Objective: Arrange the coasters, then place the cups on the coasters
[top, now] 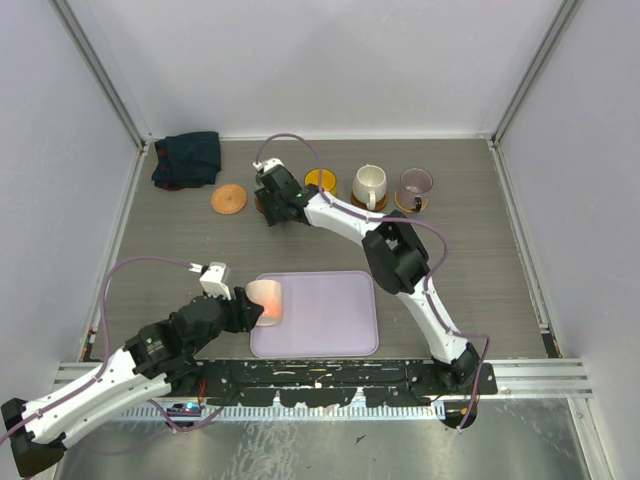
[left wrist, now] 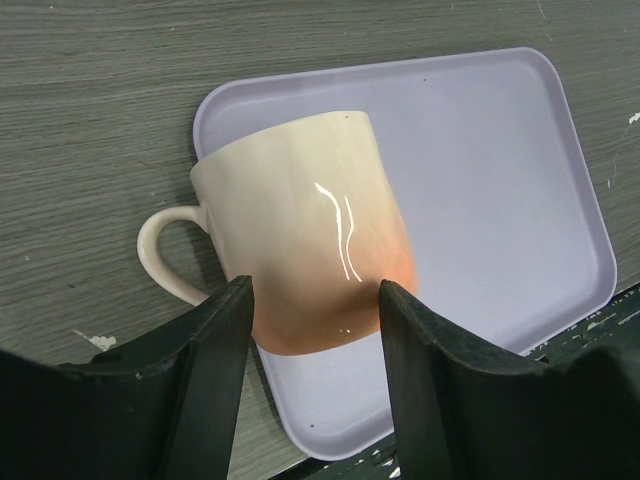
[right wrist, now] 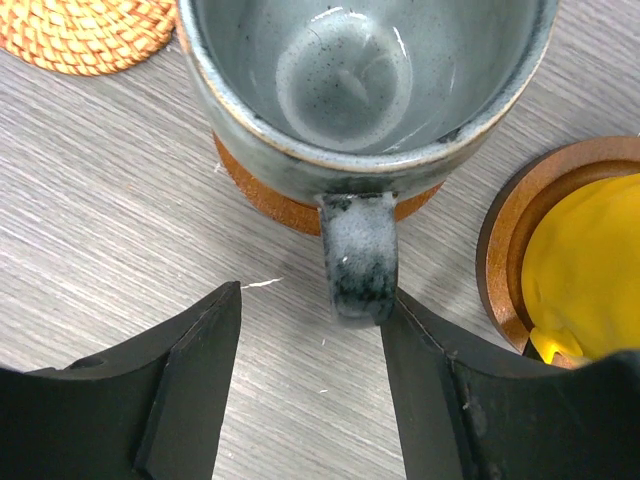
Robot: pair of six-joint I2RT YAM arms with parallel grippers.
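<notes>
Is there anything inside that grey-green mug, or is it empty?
Empty. The right wrist view looks straight down into the grey-green mug and shows only its bare speckled bottom, no liquid.

1. The pink mug (left wrist: 300,230) is cream, shading to salmon-orange at one end.
2. The tray (left wrist: 500,180) is plain lilac.
3. The grey-green mug (right wrist: 360,80) has a blue-grey glaze flecked with black and a brownish rim line.
4. The cork coaster (right wrist: 262,196) is orange-brown, and the woven coaster (right wrist: 85,30) is orange-tan in braided rings.
5. The yellow mug (right wrist: 590,250) is bright yellow, and the wooden coaster (right wrist: 505,240) is dark brown.
6. The cream mug (top: 369,184) is off-white, and the translucent mug (top: 415,184) is purple-grey.
7. The cloth (top: 188,158) is dark teal-navy, and the table (top: 480,270) is grey wood grain.
8. The left gripper (left wrist: 315,290) and the right gripper (right wrist: 312,295) are matte black.
</notes>
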